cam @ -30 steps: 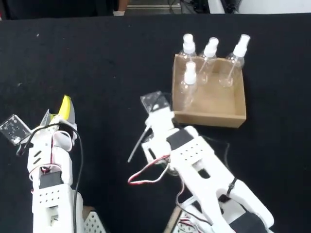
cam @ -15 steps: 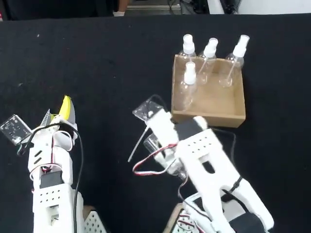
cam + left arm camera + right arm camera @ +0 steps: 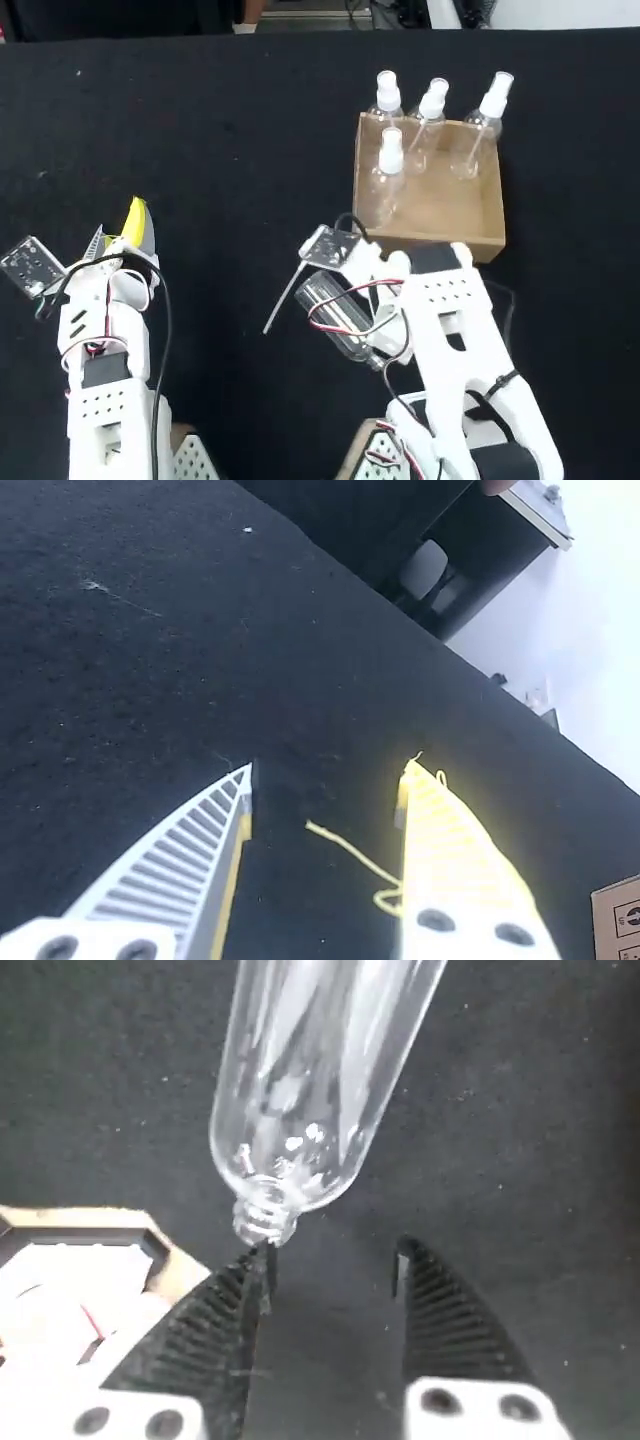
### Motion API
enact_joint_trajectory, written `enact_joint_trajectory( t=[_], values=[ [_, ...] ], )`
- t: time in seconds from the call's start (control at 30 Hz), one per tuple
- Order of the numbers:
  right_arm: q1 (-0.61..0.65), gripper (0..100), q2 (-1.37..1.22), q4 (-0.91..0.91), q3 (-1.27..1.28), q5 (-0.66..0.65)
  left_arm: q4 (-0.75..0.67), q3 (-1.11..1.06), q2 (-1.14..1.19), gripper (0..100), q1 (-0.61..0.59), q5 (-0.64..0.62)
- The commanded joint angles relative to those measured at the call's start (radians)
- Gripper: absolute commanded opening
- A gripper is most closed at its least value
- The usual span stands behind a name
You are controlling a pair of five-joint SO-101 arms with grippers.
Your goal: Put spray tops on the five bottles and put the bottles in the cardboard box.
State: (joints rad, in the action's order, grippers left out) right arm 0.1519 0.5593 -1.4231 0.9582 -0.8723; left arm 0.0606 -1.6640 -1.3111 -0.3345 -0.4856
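Right arm (image 3: 450, 330) has swung rightward and drawn back. The uncapped bottle (image 3: 335, 312), formerly mostly hidden beneath it, now lies exposed on the tabletop (image 3: 200, 150), neck just off the right pincer (image 3: 330, 1250) tips.

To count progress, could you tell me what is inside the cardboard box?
Four bottles with spray tops stand inside the cardboard box; its near wall hides a strip of floor.

– What's the bottle (image 3: 320, 1080) made of?
– Clear, glossy plastic, smooth. My right fingers (image 3: 455, 1320) are matt black ribbed plastic. The table (image 3: 200, 130) wears rough, matt black cloth, and the box (image 3: 430, 240) at two o'clock is dull brown cardboard.
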Motion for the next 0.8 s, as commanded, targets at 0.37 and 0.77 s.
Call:
enact_joint_trajectory(
  t=[0.37,0.77],
  values=[
    [0.19,15.6,-0.001,0.198,0.087,0.15,-0.023,0.041,-0.005,23,0.03,0.054],
    [0.459,15.6,-0.001,0.311,-0.022,0.387,-0.025,0.041,-0.005,23,0.028,0.054]
  ],
)
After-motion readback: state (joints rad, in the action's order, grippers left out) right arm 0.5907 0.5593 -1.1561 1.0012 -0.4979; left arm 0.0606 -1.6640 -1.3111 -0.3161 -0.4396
